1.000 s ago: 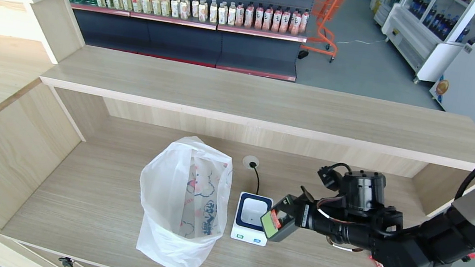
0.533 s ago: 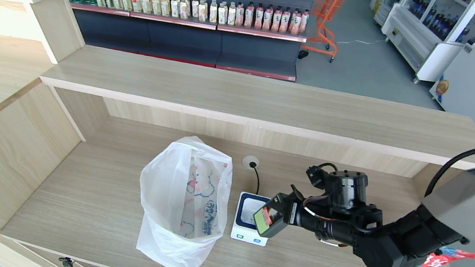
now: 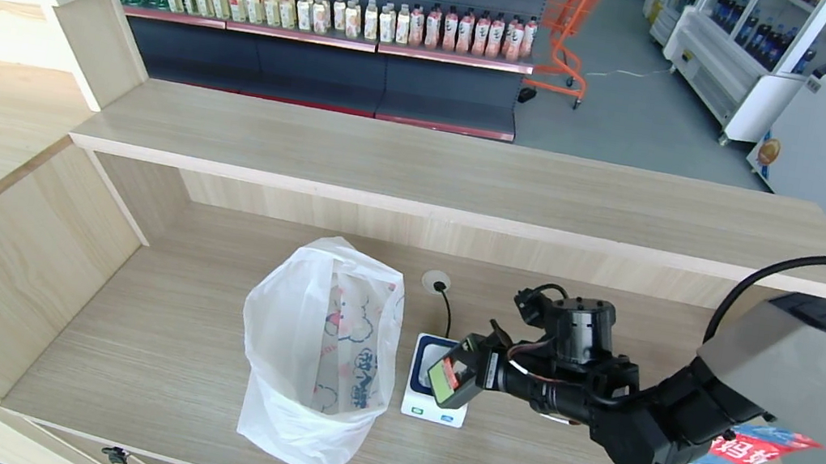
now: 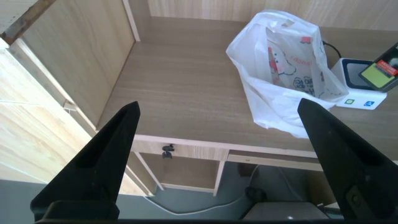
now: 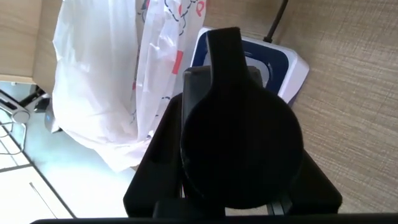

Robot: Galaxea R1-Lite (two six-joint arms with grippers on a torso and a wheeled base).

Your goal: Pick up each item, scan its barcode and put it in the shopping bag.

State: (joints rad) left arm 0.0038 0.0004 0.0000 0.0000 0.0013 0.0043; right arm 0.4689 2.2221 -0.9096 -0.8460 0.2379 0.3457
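Left hand (image 4: 217, 158): fingers wide apart, nothing between them, hanging off the near edge of the tabletop (image 3: 141, 355).
Shopping bag (image 3: 295, 362): white plastic, standing mouth-up mid-tabletop, with a pattern printed on it.
Scanner (image 3: 428, 408): at the bag's 3 o'clock, just beside it. Its cable runs toward 12 o'clock into a grommet (image 3: 437, 280).
Right hand (image 3: 459, 370): clamped on a small box (image 3: 442, 385) with a green and red face. The box is held tilted over the scanner window, with that face turned toward the bag. Can't tell whether the box touches the scanner. From the right wrist, the fingers and the box are one dark mass in front of the bag and the scanner.
Red-blue-white packet (image 3: 745, 449): flat on the tabletop at the scanner's 3 o'clock, well apart from it and partly under the right arm.
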